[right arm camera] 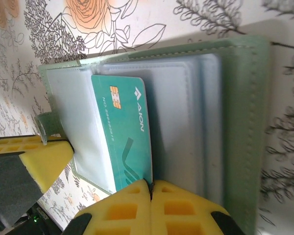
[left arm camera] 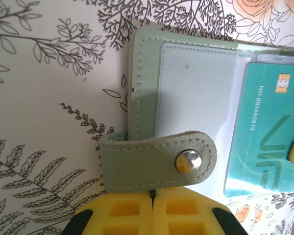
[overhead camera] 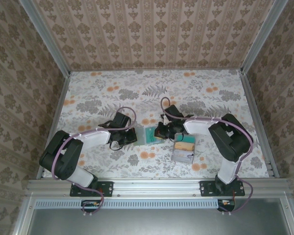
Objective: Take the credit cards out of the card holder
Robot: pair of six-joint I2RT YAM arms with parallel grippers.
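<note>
Pinching the right long edge of the teal credit card (right arm camera: 125, 132), the right gripper (right arm camera: 151, 188) has its fingers clamped together on it. The card's long axis runs front to back in the card holder (right arm camera: 235, 122), open between the arms. The left gripper (left arm camera: 153, 198), fingers together, seems nipped on the snap strap (left arm camera: 157, 159).

Black left arm (overhead camera: 63, 155) and right arm (overhead camera: 231, 139) with white links, lilac cables (overhead camera: 126, 108), yellow gridded finger pads (left arm camera: 132, 215), possibly foam

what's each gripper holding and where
Right gripper pinches the teal card by its right long edge; left gripper pinches the snap strap of the card holder.
</note>
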